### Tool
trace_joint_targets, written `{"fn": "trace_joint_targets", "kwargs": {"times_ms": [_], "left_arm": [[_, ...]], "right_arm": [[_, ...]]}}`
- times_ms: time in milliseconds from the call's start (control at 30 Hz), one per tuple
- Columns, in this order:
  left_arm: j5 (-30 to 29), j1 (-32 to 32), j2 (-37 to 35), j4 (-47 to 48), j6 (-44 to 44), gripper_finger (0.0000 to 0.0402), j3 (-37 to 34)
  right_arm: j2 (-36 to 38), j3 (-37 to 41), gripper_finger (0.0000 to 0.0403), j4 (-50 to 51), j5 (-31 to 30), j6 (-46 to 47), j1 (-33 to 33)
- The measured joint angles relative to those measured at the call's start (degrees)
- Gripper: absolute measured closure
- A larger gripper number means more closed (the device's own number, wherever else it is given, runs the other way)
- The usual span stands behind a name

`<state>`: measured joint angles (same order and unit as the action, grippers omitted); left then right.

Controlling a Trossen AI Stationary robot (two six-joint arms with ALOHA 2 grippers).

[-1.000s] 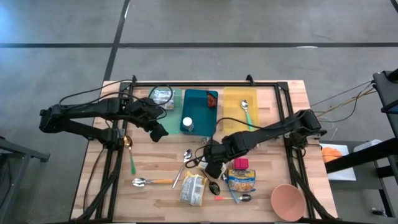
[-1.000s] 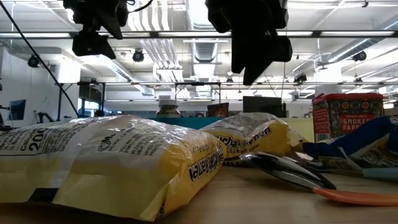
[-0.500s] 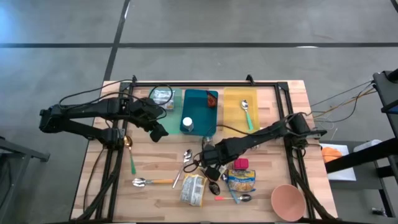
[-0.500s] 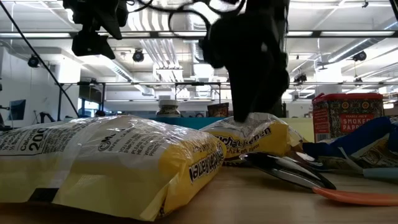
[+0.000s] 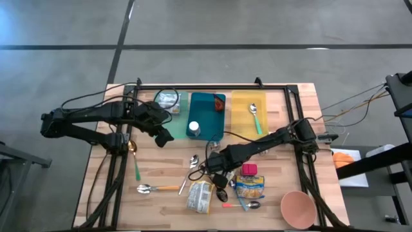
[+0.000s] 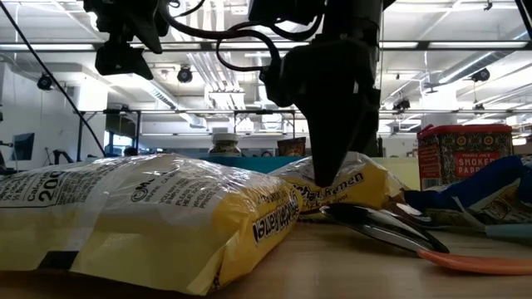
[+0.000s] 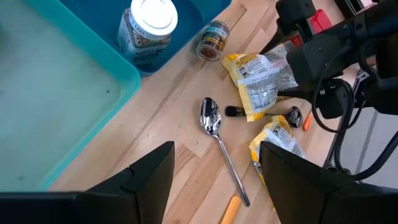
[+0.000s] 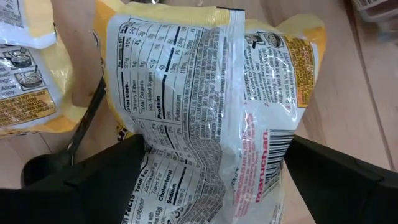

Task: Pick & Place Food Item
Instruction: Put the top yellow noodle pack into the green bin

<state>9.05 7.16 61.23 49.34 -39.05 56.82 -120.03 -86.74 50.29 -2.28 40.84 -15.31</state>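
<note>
Since a second earlier the right gripper (image 5: 215, 169) had dropped from above the table onto a yellow noodle packet (image 8: 211, 99) near the front edge, its fingers spread wide to either side of the packet and not yet closed on it.

Nearest in the low view lay a second yellow packet (image 6: 150, 216), with a black spoon (image 6: 382, 226) and an orange handle (image 6: 478, 262) beside it. Behind them the right gripper's dark body stood down on the task's packet. That packet was crinkled yellow plastic with a white back panel of nutrition print facing up, plainest in the right wrist view; the low view showed just its yellow edge and lettering.

The high view alone gave the layout: a pink bowl (image 5: 298, 207) at the front right corner, a red tin (image 5: 250, 169) just beside the packets, and farther back a teal tray (image 5: 212, 122) holding a white-capped jar (image 5: 194, 128), with a yellow mat (image 5: 243, 106) alongside.

The left gripper (image 5: 163, 136) hung above the wood near the tray, its fingers partly apart and holding nothing.
</note>
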Motion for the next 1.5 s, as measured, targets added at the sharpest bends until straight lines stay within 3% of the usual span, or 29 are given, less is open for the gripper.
{"fn": "trace_joint_targets", "kwargs": {"times_ms": [100, 333, 467, 867, 1233, 1500], "left_arm": [[0.0, 0.0, 0.0, 0.0, 0.0, 0.0162, 0.0], [0.0, 0.0, 0.0, 0.0, 0.0, 0.0162, 0.0], [0.0, 0.0, 0.0, 0.0, 0.0, 0.0162, 0.0], [0.0, 0.0, 0.0, 0.0, 0.0, 0.0162, 0.0], [0.0, 0.0, 0.0, 0.0, 0.0, 0.0162, 0.0], [0.0, 0.0, 0.0, 0.0, 0.0, 0.0162, 0.0]], "right_arm": [[-0.1, 0.0, 0.0054, -0.3, 0.0, -0.5, 0.0], [-0.1, 0.2, 0.0165, -0.7, -0.5, -0.7, 0.0], [-0.1, 0.2, 0.0209, -0.8, -0.8, -0.8, 0.0], [2.2, -0.2, 0.0275, 0.4, -0.2, -0.8, 0.0], [3.5, -0.1, 0.0386, 1.6, -0.7, -1.0, -0.1], [4.3, -0.1, 0.0392, 2.3, -0.6, -0.5, -0.1]]}}
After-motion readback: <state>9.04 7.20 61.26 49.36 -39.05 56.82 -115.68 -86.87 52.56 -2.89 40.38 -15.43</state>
